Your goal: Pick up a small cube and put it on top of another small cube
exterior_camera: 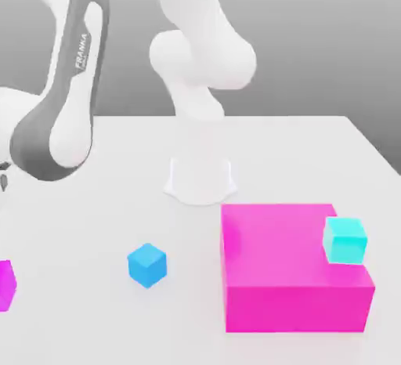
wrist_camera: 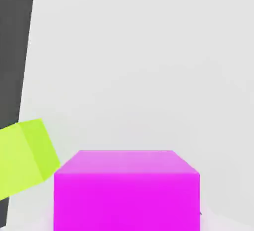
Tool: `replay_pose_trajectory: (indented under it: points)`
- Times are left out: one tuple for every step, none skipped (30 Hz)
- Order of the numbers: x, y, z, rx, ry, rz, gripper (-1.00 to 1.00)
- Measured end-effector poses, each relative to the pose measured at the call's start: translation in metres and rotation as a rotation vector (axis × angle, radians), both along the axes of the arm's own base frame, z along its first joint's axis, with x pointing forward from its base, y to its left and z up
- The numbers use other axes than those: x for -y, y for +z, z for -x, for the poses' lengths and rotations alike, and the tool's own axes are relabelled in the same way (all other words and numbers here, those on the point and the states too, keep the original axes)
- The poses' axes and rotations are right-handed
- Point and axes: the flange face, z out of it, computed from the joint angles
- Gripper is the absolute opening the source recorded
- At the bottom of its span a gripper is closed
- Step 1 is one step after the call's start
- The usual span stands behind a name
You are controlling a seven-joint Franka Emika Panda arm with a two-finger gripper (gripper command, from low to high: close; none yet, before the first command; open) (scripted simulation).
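Note:
The small magenta cube (exterior_camera: 5,285) is held above the white table at the exterior view's left edge, cut off by the frame. In the hand view the same cube (wrist_camera: 126,190) looms very close, centred right in front of the hand. My gripper is shut, and from how close and centred the cube sits, it is shut on that cube. My arm (exterior_camera: 59,121) bends down toward that left edge, and the hand itself passes out of the picture. The small blue cube (exterior_camera: 147,265) sits alone on the table, to the right of the magenta cube in the exterior view.
A large magenta block (exterior_camera: 290,277) stands at the exterior view's right, with a small cyan cube (exterior_camera: 345,240) on its top right corner. A lime-green cube (wrist_camera: 25,158) lies beside the magenta cube, near the table's edge. The robot's base (exterior_camera: 200,175) stands behind the middle.

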Motion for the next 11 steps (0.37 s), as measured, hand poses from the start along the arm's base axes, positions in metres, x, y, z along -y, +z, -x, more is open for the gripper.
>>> replay_pose_trajectory:
  points:
    - [-0.001, 0.003, -0.012, 0.0, 0.037, 0.001, -1.0]
    - [-0.002, 0.006, -0.023, 0.0, 0.074, 0.002, -1.0]
    - [-0.003, 0.009, -0.035, -0.001, 0.111, 0.004, -1.0]
    - [-0.005, 0.011, -0.046, -0.001, 0.147, 0.006, -1.0]
    - [-0.006, 0.003, -0.051, -0.001, 0.165, 0.007, -1.0]
    - [-0.006, -0.011, -0.054, -0.001, 0.173, 0.007, -1.0]
    - [-0.006, -0.027, -0.056, -0.001, 0.178, 0.008, -1.0]
    - [-0.006, -0.041, -0.056, -0.001, 0.18, 0.008, 1.0]
    - [-0.006, -0.041, -0.056, -0.001, 0.18, 0.008, 1.0]
    - [-0.006, -0.041, -0.056, -0.001, 0.18, 0.008, 1.0]
    - [-0.006, -0.041, -0.056, -0.001, 0.18, 0.008, 1.0]
